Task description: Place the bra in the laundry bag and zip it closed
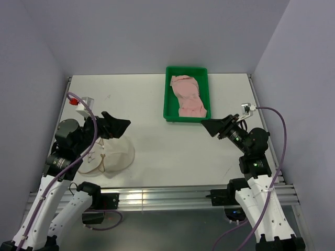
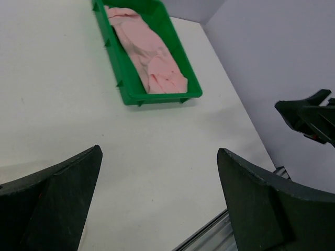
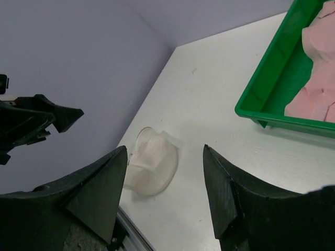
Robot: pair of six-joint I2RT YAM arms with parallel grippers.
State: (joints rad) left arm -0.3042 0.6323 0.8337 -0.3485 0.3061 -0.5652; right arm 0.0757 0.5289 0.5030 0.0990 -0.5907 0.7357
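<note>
The pale pink bra [image 1: 187, 95] lies folded in the green tray [image 1: 168, 104] at the back middle of the table; it also shows in the left wrist view [image 2: 149, 55] and the right wrist view [image 3: 319, 78]. The cream-white mesh laundry bag [image 1: 112, 157] lies on the table at the front left, partly under my left arm; it also shows in the right wrist view [image 3: 152, 167]. My left gripper [image 1: 118, 125] is open and empty, raised above the bag. My right gripper [image 1: 212, 127] is open and empty, raised just in front of the tray.
The green tray also shows in the left wrist view [image 2: 157, 97] and the right wrist view [image 3: 261, 99]. Purple walls close in the table on the left, back and right. A metal rail [image 1: 167, 198] runs along the front edge. White tabletop [image 1: 172, 151] lies between the two grippers.
</note>
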